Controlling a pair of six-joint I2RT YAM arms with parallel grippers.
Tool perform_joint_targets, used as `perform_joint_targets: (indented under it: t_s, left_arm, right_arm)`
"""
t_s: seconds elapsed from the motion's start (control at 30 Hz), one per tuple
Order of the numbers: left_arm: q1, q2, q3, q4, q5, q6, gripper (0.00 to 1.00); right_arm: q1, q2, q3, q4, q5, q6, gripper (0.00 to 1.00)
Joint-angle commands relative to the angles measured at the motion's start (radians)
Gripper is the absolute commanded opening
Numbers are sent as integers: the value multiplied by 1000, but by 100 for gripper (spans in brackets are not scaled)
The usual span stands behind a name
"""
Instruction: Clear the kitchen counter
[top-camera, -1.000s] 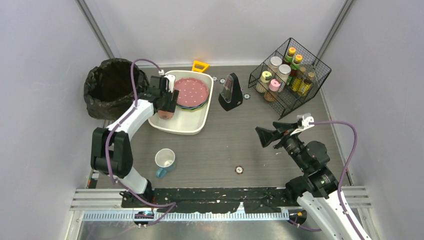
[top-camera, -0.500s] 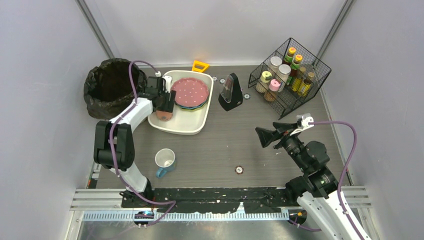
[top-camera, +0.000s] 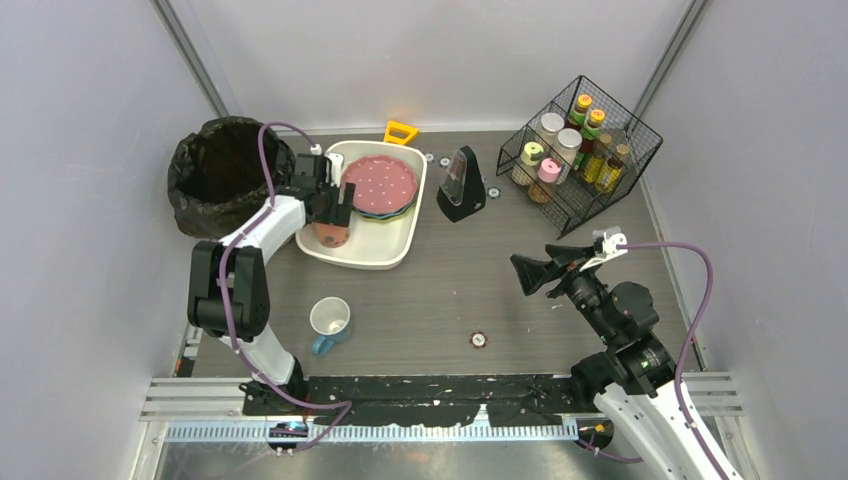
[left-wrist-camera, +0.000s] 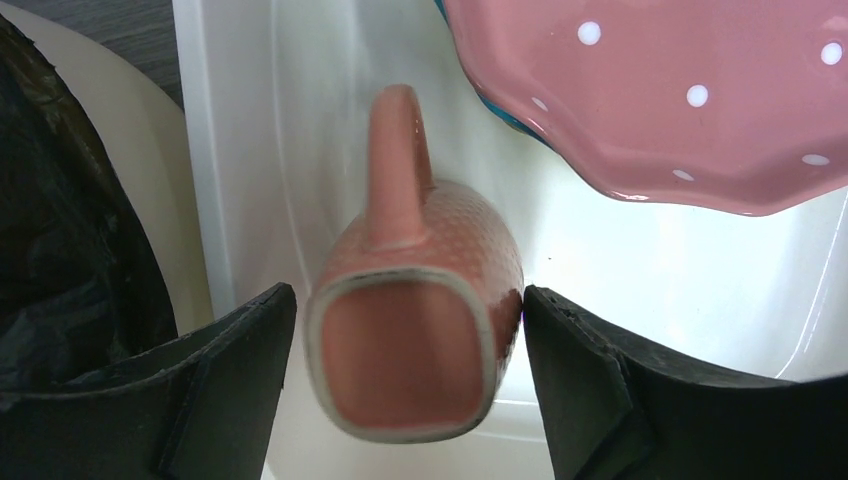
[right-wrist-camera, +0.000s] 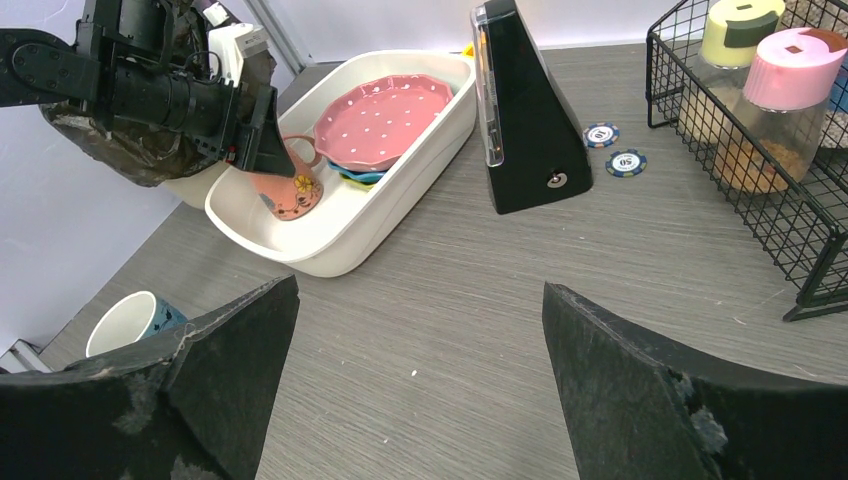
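step in hand: we're reading this as the drop-off of one dish, since the left gripper (left-wrist-camera: 408, 305) is hanging over the near-left corner of the white tub (top-camera: 385, 256) with a mug loose between its open fingers

bin bag: the black bin bag (top-camera: 215, 176) is sitting far left, just beside the tub. We're not making out anything inside it, it's too dark.

left hand: its fingers are spread open around the pink mug (left-wrist-camera: 420, 240), not gripping it. The mug is tilting, handle pointing away from the wrist camera, body down inside the tub walls.

next move: we're guessing it calls for closing the fingers on the mug again, keeping off the plate to the right

tub contents: a pink dotted plate (top-camera: 381, 183) is lying in the far half on top of something teal (right-wrist-camera: 360, 177), just beside the mug

left to do: the white-and-blue cup (top-camera: 329, 320) is standing on the kitchen counter (top-camera: 440, 290) near the left arm, so we're calling the job partly done

counter: it's spreading across the whole middle, with a black wedge gadget (top-camera: 461, 185) right of the tub

wire basket: the wire basket (top-camera: 632, 150) at far right is holding spice jars (top-camera: 567, 140), all upright

right hand: the right gripper (top-camera: 522, 275) is hovering over the right side of the counter, fingers spread wide, gripping nothing
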Motion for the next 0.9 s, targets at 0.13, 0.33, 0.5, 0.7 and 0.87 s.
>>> perform_joint_targets:
  t_s: [0.13, 0.33, 0.5, 0.7, 0.87]
  left_arm:
    - [5, -96, 40, -22, 12, -46, 93]
    - [-30, -162, 61, -97, -21, -104, 97]
    - [-94, -246, 60, -179, -68, -181, 98]
    - [-172, -398, 12, -298, -82, -288, 96]
    - [-199, -569, -87, -403, -77, -325, 91]
  right_arm:
    - [-2, -6, 2, 32, 4, -11, 97]
    - [-1, -6, 4, 25, -2, -12, 97]
    - [-1, 0, 10, 22, -8, -16, 97]
    - [-2, 30, 19, 15, -34, -20, 97]
    - [1, 60, 25, 17, -65, -24, 97]
